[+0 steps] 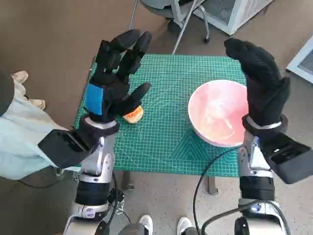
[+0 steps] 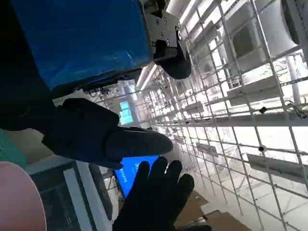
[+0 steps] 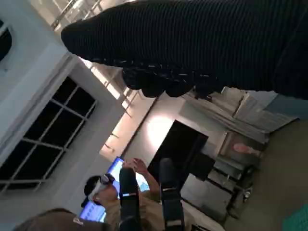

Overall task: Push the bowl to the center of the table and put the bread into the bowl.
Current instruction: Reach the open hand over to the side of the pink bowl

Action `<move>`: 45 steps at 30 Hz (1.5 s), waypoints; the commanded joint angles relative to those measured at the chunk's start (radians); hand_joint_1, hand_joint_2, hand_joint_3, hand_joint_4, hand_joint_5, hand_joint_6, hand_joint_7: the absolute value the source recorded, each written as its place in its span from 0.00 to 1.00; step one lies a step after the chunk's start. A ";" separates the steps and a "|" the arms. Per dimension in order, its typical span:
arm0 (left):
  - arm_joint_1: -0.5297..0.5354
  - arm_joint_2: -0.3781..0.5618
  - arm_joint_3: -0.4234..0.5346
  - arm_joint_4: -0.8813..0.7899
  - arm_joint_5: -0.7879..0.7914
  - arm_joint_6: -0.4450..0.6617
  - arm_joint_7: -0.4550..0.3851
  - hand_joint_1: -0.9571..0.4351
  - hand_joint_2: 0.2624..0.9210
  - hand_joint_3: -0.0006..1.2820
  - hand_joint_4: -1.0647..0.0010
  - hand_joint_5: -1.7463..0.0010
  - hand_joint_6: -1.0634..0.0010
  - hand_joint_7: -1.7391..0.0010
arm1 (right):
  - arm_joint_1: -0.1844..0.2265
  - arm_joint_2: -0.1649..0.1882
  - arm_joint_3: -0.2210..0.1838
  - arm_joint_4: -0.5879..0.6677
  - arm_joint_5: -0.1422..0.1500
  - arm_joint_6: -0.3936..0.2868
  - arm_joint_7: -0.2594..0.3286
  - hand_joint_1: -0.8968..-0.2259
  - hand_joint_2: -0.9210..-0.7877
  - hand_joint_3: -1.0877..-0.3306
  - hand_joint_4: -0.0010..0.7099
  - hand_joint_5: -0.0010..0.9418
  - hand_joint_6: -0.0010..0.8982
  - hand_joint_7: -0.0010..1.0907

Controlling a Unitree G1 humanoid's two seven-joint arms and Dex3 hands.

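Table (image 1: 166, 142): small, covered by a green cutting mat, seen steeply from above in the head view. Floor, chair legs and white appliances are shown around it; a person's pale clothing and feet are seen at the robot's left, and shoe tips at the near edge.

Bowl (image 1: 220, 113): pink and white, empty, set on the right half of the mat, nearer the right edge than the middle. Its right rim is hidden behind the right hand. A pink curve at the edge of the left wrist view is probably this bowl (image 2: 14, 202).

Right hand (image 1: 261, 81): gloved, raised above the table just beside the bowl's right side, fingers extended and loosely apart, nothing held. It is judged to be the nearer hand for the push; the table's middle lies toward the robot's left from the bowl, so contact on the bowl's right wall is called for.

Left hand (image 1: 115, 81): blue-taped back upward, fingers spread, nothing held, raised over the left part of the mat.

Bread (image 1: 133, 115): small, golden-orange, lying on the mat just under the left hand's thumb; it is not touched, the hand being well above it. Part is covered by the hand, so its long axis cannot be made out.

Wrist views: turned toward ceiling and room; a person wearing a headset (image 3: 103, 185) is shown in the right one. Neither shows the bread.
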 commanded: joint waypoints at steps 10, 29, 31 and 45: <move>-0.001 0.003 0.003 0.011 0.003 -0.013 0.004 0.42 1.00 0.20 0.67 0.97 0.88 0.55 | 0.038 -0.019 -0.033 0.023 0.003 -0.005 -0.005 0.57 0.00 0.45 0.48 0.00 0.04 0.72; 0.022 -0.005 0.016 0.023 -0.008 -0.031 0.003 0.43 1.00 0.19 0.66 0.97 0.83 0.61 | 0.133 -0.095 -0.177 0.162 -0.151 -0.167 -0.211 0.60 0.00 0.36 0.46 0.02 0.00 0.77; 0.022 -0.006 0.016 0.028 -0.009 -0.035 0.002 0.43 1.00 0.19 0.66 0.98 0.83 0.61 | 0.141 -0.109 -0.193 0.212 -0.180 -0.192 -0.253 0.61 0.00 0.35 0.45 0.02 0.00 0.77; 0.025 -0.005 0.012 0.037 -0.001 -0.042 0.007 0.43 1.00 0.19 0.68 0.99 0.83 0.62 | 0.148 -0.135 -0.239 0.608 -0.173 -0.212 -0.373 0.57 0.00 0.34 0.37 0.00 0.02 0.64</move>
